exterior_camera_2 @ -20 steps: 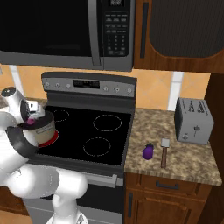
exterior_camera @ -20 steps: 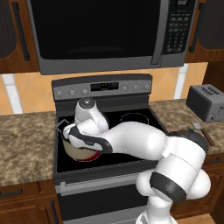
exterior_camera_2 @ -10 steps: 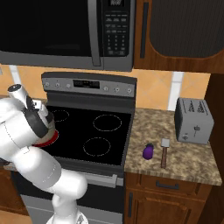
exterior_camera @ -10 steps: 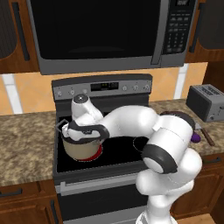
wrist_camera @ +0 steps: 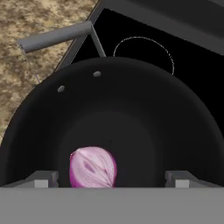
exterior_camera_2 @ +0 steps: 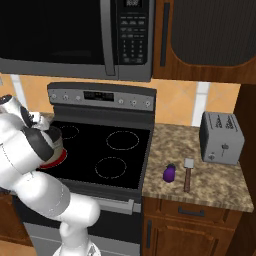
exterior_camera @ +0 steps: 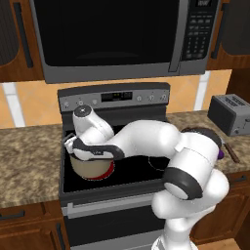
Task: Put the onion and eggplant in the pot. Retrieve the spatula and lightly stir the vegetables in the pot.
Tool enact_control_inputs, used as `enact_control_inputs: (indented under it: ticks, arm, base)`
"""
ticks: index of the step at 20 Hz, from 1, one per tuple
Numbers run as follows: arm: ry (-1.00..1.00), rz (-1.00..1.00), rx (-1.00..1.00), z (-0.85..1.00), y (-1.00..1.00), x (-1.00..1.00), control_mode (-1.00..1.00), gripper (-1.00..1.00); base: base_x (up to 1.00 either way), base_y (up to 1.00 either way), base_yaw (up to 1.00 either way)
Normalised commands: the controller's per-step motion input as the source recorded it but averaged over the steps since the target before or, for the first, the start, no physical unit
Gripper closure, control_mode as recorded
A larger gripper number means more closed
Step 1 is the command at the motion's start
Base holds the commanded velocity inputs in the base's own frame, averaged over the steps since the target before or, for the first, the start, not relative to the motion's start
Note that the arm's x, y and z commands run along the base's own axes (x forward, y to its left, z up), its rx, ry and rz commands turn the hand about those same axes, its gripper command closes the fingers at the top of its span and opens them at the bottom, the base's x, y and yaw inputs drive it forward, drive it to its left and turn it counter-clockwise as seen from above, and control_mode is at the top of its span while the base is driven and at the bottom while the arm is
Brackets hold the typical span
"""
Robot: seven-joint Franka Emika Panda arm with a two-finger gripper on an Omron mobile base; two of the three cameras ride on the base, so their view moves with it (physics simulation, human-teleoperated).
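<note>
Hovering just above the pot [wrist_camera: 131, 127], the gripper [wrist_camera: 111, 178] stood with its jaws spread wide and nothing between them; the two finger tips showed far apart at the bottom of the hand view. Below them the onion [wrist_camera: 92, 167] lay loose on the pot's dark floor, pink-purple and papery, touching neither finger. One grey loop handle [wrist_camera: 54, 37] stuck out from the rim on the far side.

From the base cameras the pot sat on the front left burner of the stove [exterior_camera_2: 115, 150], under the arm's wrist.

Farther off, on the stone surface [exterior_camera_2: 200, 175] to the right of the stove, the eggplant [exterior_camera_2: 170, 172] rested just beside the spatula [exterior_camera_2: 188, 172], the two close but seemingly apart, with the toaster [exterior_camera_2: 221, 137] behind them.

The eggplant looked small, light and firm, with a smooth, glossy skin that might slip; a pinch across its rounded middle would probably hold best. The spatula appeared stiff and slim, lying flat, so taking it by the thin dark handle, crosswise, seemed the sensible hold.
</note>
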Motion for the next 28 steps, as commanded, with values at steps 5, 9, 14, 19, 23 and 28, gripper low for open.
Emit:
enact_control_inputs:
  ticks: [5, 9, 14, 19, 23, 28]
  arm:
    - [-0.10, 0.00, 0.00, 0.30, -0.11, -0.30, -1.00, -1.00]
    - [-0.07, -0.02, 0.07, 0.70, -0.85, -0.94, -1.00, -1.00]
    - [0.07, -0.16, 0.17, 0.39, -1.00, -0.17, -1.00, -1.00]
    - [0.11, -0.21, 0.07, 0.02, -1.00, 0.00, -1.00, -1.00]
    - [0.12, -0.24, 0.00, 0.00, -1.00, 0.00, -1.00, -1.00]
    - [0.16, -0.26, 0.00, -0.07, -1.00, 0.11, -1.00, -1.00]
  base:
    - [0.00, 0.00, 0.00]
    - [0.00, 0.00, 0.00]
    - [0.00, 0.00, 0.00]
    - [0.00, 0.00, 0.00]
    - [0.00, 0.00, 0.00]
    - [0.00, 0.00, 0.00]
